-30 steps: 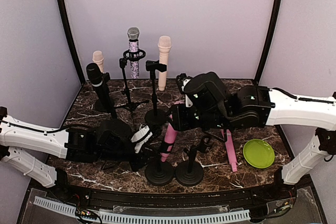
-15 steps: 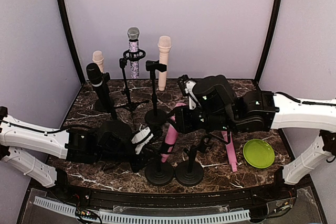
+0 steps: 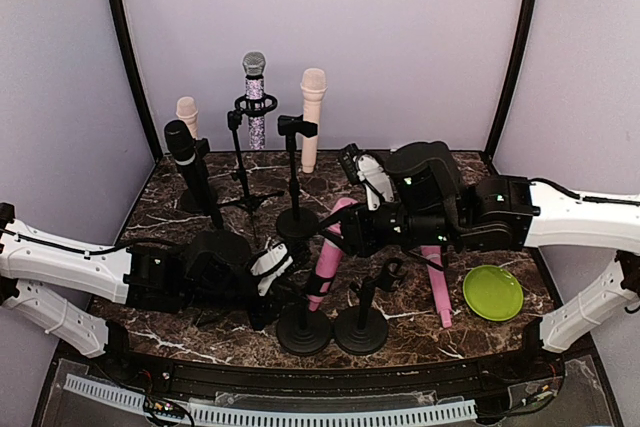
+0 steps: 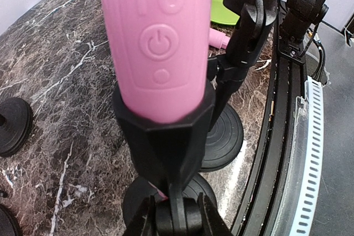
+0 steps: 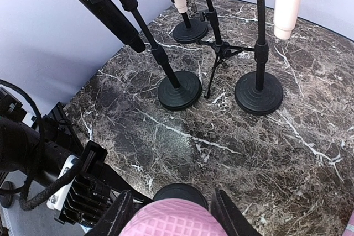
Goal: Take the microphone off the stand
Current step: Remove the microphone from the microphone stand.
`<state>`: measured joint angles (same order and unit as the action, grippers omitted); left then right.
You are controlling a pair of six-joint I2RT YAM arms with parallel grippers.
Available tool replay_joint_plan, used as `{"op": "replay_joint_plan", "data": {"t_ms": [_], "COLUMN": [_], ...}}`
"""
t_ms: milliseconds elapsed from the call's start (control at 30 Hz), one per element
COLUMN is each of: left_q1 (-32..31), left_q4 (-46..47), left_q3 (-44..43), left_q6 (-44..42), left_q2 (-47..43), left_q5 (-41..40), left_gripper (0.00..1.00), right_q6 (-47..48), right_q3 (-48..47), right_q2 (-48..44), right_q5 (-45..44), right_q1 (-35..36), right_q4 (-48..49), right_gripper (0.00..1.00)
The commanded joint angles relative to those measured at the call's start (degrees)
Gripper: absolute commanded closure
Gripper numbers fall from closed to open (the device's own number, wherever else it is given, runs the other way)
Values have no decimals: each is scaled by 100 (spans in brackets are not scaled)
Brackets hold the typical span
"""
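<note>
A pink microphone (image 3: 326,255) leans in the clip of a black stand (image 3: 303,328) at the front centre. My right gripper (image 3: 345,232) is shut on the microphone's mesh head (image 5: 178,218), fingers on both sides of it. My left gripper (image 3: 285,282) is shut on the stand's post just under the clip; in the left wrist view the fingers (image 4: 208,222) pinch the post (image 4: 177,216) below the pink body (image 4: 157,42) with its power button.
An empty stand (image 3: 361,325) is right beside the held one. Behind are a black microphone on a stand (image 3: 190,162), a glitter microphone on a tripod (image 3: 254,97) and two cream microphones (image 3: 312,112). A second pink microphone (image 3: 438,282) and a green plate (image 3: 492,292) lie right.
My right hand has turned a little, and the pink microphone's head has hardly moved; the microphone leans much as before. My left arm has held still.
</note>
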<state>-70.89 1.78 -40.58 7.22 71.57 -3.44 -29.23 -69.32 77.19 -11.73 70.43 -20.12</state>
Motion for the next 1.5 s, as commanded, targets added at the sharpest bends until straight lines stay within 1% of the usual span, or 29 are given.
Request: {"op": "replay_joint_plan", "data": {"t_ms": [0,133,400,600,700,833,967,1133,1233,1333,1467], "left_q1": [-16,-21,-23,-23,-27,-23,-22,-21,-21,-21,-21], "left_q4": [-415,-439,-225,-196,-196,-256,-197,-272,-492,-419,-322], "left_q3": [0,-5,26,94,91,35,63,48,-38,48,55], "left_q6": [24,31,152,187,178,129,76,12,-39,-160,-382], "left_q2": [60,88,47,76,177,258,234,240,242,174,196], "left_q5": [-117,-290,-392,-414,-322,-238,-84,148,145,36,49], "left_gripper": [100,100,100,100,100,100,100,100,100,100,100], "right_q6": [-205,-602,-1280,-1571,-1405,-984,-691,-560,-482,-420,-684], "right_q3": [-412,-666,-1173,-1562,-1590,-1486,-1169,-632,-592,-687,-862], "right_q2": [-87,59,318,516,547,418,73,-407,-419,-244,-62], "right_q5": [-183,-628,-1172,-1277,-1187,-741,-320,136,70,-165,-559], "right_q1": [-14,-12,-30,-104,-135,-209,-258,-354,-364,-369,-366], "right_q4": [250,-128,-826,-1068,-1000,-747,-392,344,376,213,9], "right_gripper": [79,79,79,78,78,78,78,78,77,77,78]}}
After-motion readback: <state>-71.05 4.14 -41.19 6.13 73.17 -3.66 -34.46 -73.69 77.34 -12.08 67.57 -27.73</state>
